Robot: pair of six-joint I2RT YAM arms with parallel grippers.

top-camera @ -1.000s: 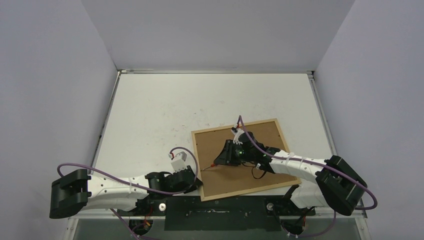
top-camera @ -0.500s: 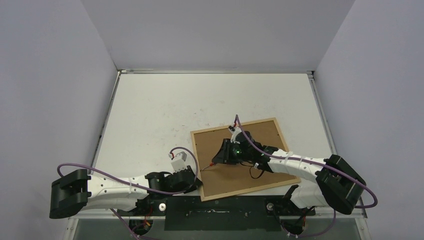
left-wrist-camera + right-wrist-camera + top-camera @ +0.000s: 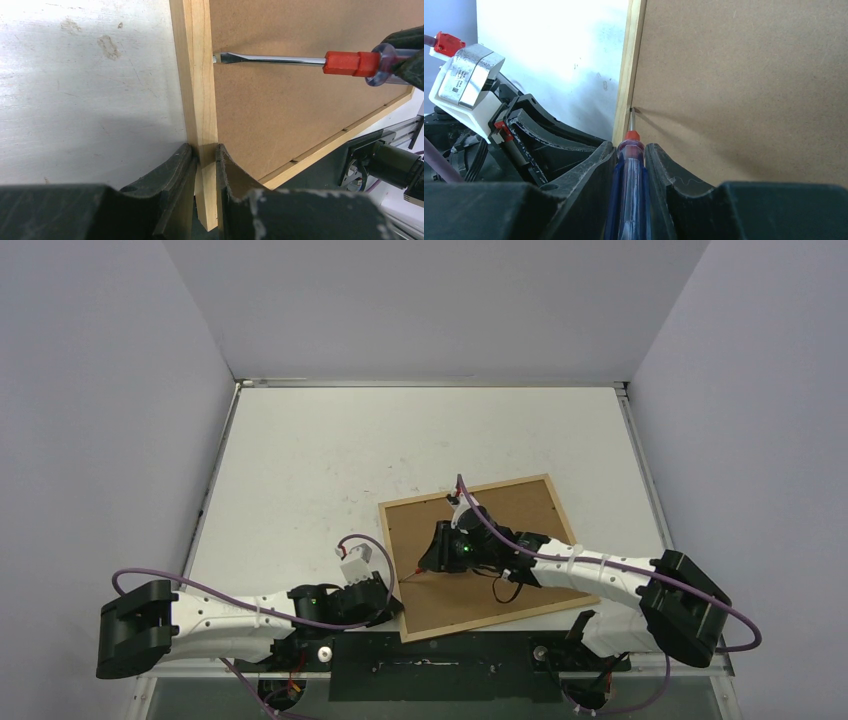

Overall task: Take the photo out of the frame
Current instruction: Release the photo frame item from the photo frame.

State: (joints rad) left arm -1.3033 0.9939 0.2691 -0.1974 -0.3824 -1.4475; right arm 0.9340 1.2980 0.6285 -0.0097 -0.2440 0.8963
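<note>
Screwdriver point(image 3: 300, 60) tip at frame point(image 3: 197, 75) edge, handle half-hidden between right jaws.

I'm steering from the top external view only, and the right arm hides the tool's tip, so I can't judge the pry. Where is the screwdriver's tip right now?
Observer: The left wrist view shows the screwdriver slanting down, its flat tip at the seam where the backing panel meets the frame.
Operator: Is the left hand really on the frame?
Observer: Yes. The left hand is shut on that same rail of moulding, one finger on each side.
Operator: And the grip on the tool?
Observer: In the right wrist view, the right hand clamps the blue handle, with the red collar just past the fingers.
</note>
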